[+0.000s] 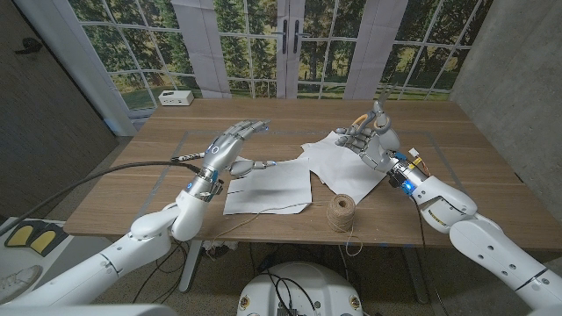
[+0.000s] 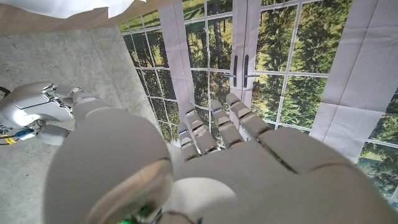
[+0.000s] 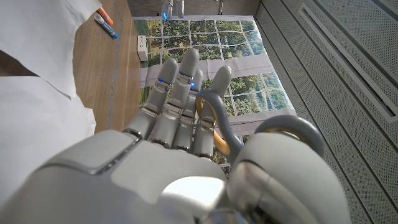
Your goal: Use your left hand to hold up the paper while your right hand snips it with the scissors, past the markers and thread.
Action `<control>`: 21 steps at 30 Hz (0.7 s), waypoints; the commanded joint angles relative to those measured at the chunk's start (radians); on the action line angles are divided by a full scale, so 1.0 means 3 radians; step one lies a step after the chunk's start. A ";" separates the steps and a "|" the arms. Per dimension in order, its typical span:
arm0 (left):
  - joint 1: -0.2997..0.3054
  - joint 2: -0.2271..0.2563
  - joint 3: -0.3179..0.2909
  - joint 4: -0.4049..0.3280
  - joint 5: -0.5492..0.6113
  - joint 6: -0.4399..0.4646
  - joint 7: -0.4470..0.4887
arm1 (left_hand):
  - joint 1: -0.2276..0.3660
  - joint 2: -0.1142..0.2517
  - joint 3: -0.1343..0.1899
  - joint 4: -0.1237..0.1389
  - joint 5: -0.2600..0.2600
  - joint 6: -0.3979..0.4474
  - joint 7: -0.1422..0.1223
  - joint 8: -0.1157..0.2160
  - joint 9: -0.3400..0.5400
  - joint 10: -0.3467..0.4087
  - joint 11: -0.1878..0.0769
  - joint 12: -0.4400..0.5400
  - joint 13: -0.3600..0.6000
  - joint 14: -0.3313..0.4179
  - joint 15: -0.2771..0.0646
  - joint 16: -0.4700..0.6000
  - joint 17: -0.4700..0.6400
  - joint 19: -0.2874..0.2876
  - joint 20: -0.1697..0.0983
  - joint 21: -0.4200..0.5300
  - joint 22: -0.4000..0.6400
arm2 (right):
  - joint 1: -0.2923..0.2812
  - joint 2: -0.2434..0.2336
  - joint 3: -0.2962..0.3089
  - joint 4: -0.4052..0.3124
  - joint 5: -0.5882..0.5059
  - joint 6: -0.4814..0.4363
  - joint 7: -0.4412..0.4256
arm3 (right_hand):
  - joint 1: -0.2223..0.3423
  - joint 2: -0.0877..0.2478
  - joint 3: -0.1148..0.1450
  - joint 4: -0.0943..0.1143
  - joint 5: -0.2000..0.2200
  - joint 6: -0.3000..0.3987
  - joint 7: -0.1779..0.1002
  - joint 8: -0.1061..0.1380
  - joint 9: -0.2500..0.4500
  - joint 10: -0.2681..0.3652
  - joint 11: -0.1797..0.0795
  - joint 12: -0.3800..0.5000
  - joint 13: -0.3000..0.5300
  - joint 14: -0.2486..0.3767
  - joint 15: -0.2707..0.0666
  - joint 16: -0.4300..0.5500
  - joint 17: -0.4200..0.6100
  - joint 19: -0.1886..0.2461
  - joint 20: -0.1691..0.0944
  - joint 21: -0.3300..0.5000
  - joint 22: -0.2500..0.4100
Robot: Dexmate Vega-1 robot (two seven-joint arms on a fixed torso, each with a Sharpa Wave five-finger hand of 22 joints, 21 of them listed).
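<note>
Seemingly, scissors (image 3: 214, 121) in right hand (image 1: 373, 140), over paper (image 1: 290, 180).

A wooden table (image 1: 263, 123) stands before a hanging sheet printed with tall white-framed windows (image 1: 263, 44) and trees, with grey concrete wall (image 1: 509, 70) at one side and a white box (image 1: 176, 98) at its far corner.

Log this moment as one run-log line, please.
left robot hand: open, raised above paper | right robot hand: holding scissors | twine ball: near table edge | cut: not started
</note>
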 commanded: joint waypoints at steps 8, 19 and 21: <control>-0.0240 0.0028 0.0205 -0.0088 0.0244 0.0335 -0.0564 | -0.0023 -0.0005 -0.0001 0.0001 -0.0016 0.0187 -0.0020 0.0064 0.0014 -0.0016 -0.0002 0.0018 0.0006 -0.0058 -0.0564 0.0009 0.0009 -0.0017 -0.0028 -0.0001 0.0004 | 0.0035 -0.0062 0.0004 0.0013 0.0009 -0.0041 0.0068 | -0.0001 0.0031 -0.0012 -0.0037 0.0023 -0.0188 0.0179 0.0027 -0.0009 0.0254 -0.0022 -0.0038 0.0005 -0.0167 -0.0326 -0.0020 0.0005 0.0034 -0.0005 -0.0035 0.0012; -0.0411 0.0003 0.0404 -0.0121 0.0558 0.0587 -0.0806 | 0.0097 0.0044 0.0055 -0.0048 0.0046 0.0228 -0.0022 0.0064 0.0011 -0.0026 -0.0004 0.0019 0.0007 -0.0099 -0.0564 0.0003 0.0006 -0.0040 -0.0018 -0.0006 0.0004 | 0.0074 -0.0061 -0.0010 0.0066 0.0005 -0.0036 0.0138 | -0.0001 0.0043 -0.0009 -0.0049 0.0020 -0.0201 0.0182 0.0041 0.0001 0.0255 -0.0021 -0.0049 0.0004 -0.0170 -0.0323 -0.0023 0.0002 0.0041 -0.0004 -0.0064 0.0013; -0.0424 0.0012 0.0441 -0.0178 0.0677 0.0692 -0.0872 | 0.0128 0.0058 0.0067 -0.0059 0.0065 0.0222 -0.0037 0.0056 0.0010 -0.0030 -0.0003 0.0018 0.0007 -0.0122 -0.0559 -0.0002 0.0006 -0.0057 -0.0004 -0.0010 0.0004 | 0.0073 -0.0061 -0.0007 0.0067 0.0021 -0.0049 0.0130 | 0.0002 0.0047 -0.0007 -0.0052 0.0020 -0.0206 0.0182 0.0041 0.0000 0.0253 -0.0028 -0.0051 0.0006 -0.0174 -0.0321 -0.0025 0.0001 0.0041 -0.0001 -0.0070 0.0013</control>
